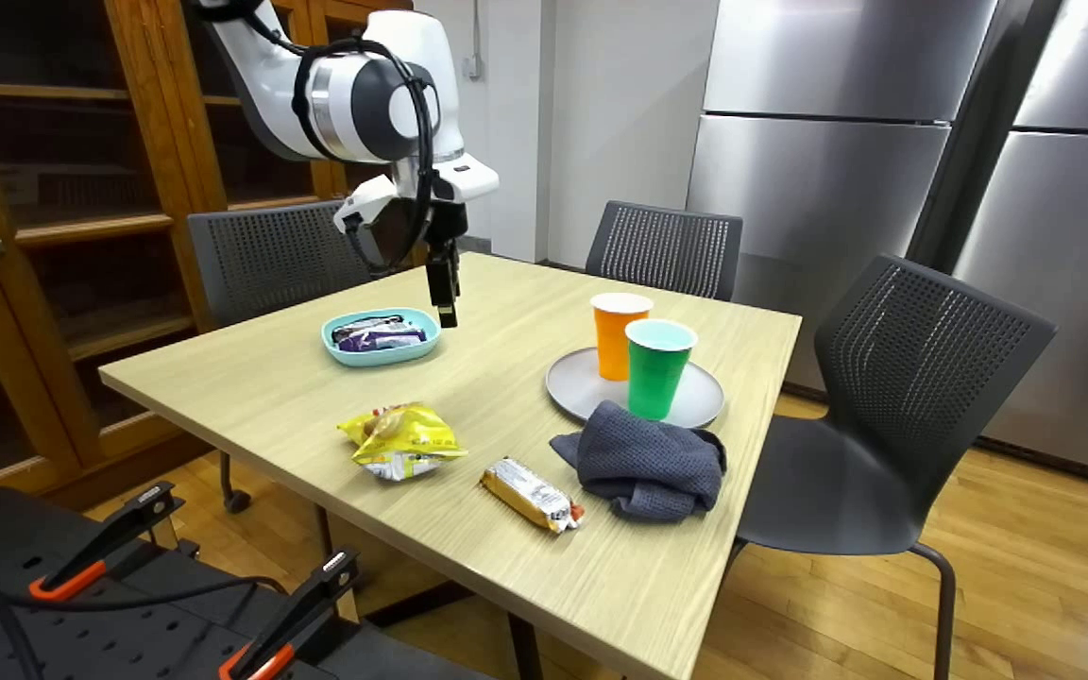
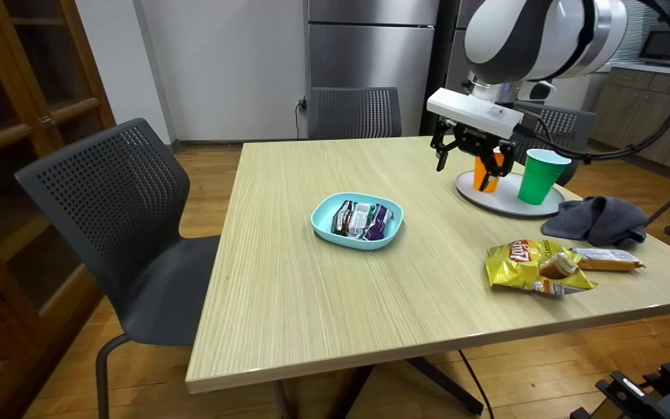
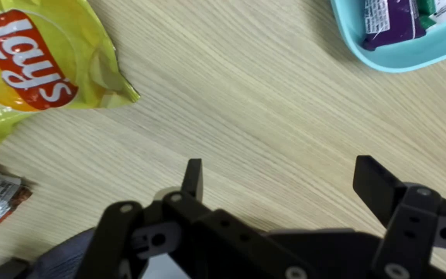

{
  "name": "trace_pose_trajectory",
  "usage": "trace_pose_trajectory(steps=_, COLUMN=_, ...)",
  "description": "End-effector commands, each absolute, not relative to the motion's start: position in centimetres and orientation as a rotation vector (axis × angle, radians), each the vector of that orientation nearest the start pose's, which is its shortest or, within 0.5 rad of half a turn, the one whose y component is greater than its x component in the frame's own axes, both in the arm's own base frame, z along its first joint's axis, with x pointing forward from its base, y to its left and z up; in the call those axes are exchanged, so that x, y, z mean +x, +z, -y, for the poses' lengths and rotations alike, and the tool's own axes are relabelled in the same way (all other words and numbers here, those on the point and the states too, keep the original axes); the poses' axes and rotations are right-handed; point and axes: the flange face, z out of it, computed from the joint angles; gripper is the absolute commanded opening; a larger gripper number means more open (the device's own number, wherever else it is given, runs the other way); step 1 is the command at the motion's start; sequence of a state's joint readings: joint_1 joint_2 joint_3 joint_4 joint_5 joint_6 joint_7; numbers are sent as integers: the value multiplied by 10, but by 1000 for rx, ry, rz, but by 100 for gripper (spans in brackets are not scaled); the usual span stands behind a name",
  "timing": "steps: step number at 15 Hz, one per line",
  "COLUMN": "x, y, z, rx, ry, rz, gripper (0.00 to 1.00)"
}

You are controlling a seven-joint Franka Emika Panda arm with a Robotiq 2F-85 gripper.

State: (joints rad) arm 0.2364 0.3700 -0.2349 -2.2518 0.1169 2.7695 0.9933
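Pale wood tops the table (image 2: 288,302), with glass-fronted cabinets (image 1: 62,151) on one side of the room and steel refrigerators (image 1: 818,189) on another. Over that wood hangs the gripper (image 3: 277,170), its fingers (image 3: 194,180) standing wide apart, grain showing between their tips in the wrist view. It is raised off the surface, between the blue tray (image 2: 355,243) and the grey plate (image 1: 570,380). The tray sits nearer the table edge that faces the cabinets, well in from both corners of that edge, and holds three wrapped packets (image 2: 361,220), a purple one among them. On the plate, close to the opposite edge, an orange cup (image 1: 613,348) and a green cup (image 1: 657,380) stand upright, near each other. Toward the edge on the side of the black board (image 1: 119,652) lies a yellow Lay's chip bag (image 3: 25,58); near it is a snack bar (image 2: 614,259) in an orange-brown wrapper, its end partly covered by the bag in an exterior view. Dark blue cloth (image 1: 648,463), bunched up, lies between the snack bar and the plate, by the same edge as the plate; whether cloth and plate touch cannot be told. Dark chairs (image 1: 931,378) with perforated backs stand at three of the table's edges.
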Motion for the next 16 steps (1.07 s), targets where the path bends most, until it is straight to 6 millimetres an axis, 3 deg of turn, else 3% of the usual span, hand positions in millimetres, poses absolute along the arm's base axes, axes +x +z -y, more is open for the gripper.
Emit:
trace_pose_trajectory(steps=1, x=531, y=228, z=28, rx=-2558, ry=-236, rz=-1716, gripper=100)
trace_pose_trajectory(steps=5, x=514, y=225, z=49, rx=-2493, ry=-235, rz=-1807, gripper=100)
trace_pose_trajectory(steps=6, x=527, y=215, z=48, rx=-2539, ry=-215, rz=-1773, gripper=100)
trace_pose_trajectory(steps=16, x=525, y=213, z=50, rx=-2542, ry=-216, rz=-1777, gripper=100)
